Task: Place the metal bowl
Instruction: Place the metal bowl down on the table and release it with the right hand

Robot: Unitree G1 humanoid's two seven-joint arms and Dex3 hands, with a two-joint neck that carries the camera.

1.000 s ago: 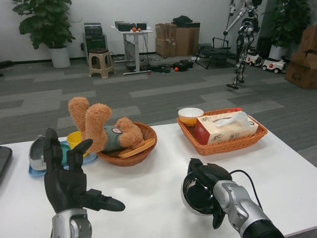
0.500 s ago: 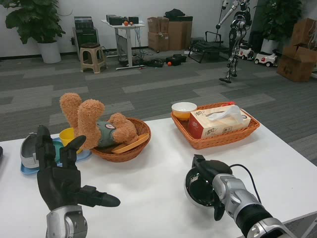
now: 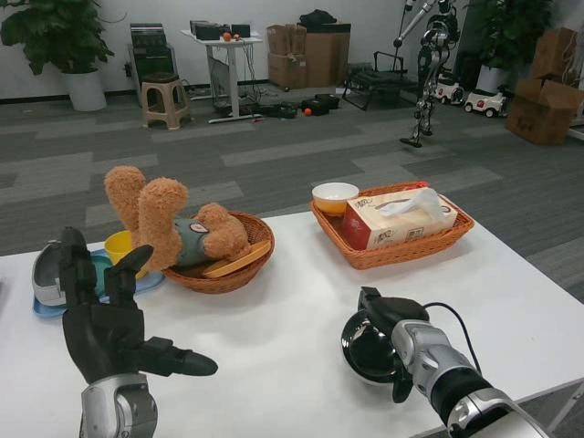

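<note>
Nearest to me, I am holding the metal bowl (image 3: pixel 371 349) in my right hand (image 3: pixel 391 339), low over the front of the bench (image 3: pixel 283 347). The fingers are clasping its near rim, and the bowl is sitting at or just above the white top; I cannot tell whether its base is already bearing on the surface. I am gripping it by the rim so that the base stays free to meet the bench flat. The cable running back along the forearm is arcing to the right of the bowl, out of the way.

On the other side, my left hand (image 3: pixel 105 328) is standing raised and released, fingers spread upward, thumb pointing toward the middle, grasping nothing. I judge it is waiting well apart so it does not crowd the set-down spot.

Farther back, a round wicker basket (image 3: pixel 239 265) is carrying a plush bear (image 3: pixel 169 224) lying on its back with legs up, on a wooden piece. Just left of it a blue tray (image 3: pixel 100 287) is holding a yellow cup (image 3: pixel 120 246). To the right, an oblong wicker basket (image 3: pixel 401 242) is holding a tissue box (image 3: pixel 397 219) and a small bowl (image 3: pixel 335 196).

The open stretch between the baskets and me looks like the natural landing place; what I judge remains is easing the bowl down and loosening the fingers.
</note>
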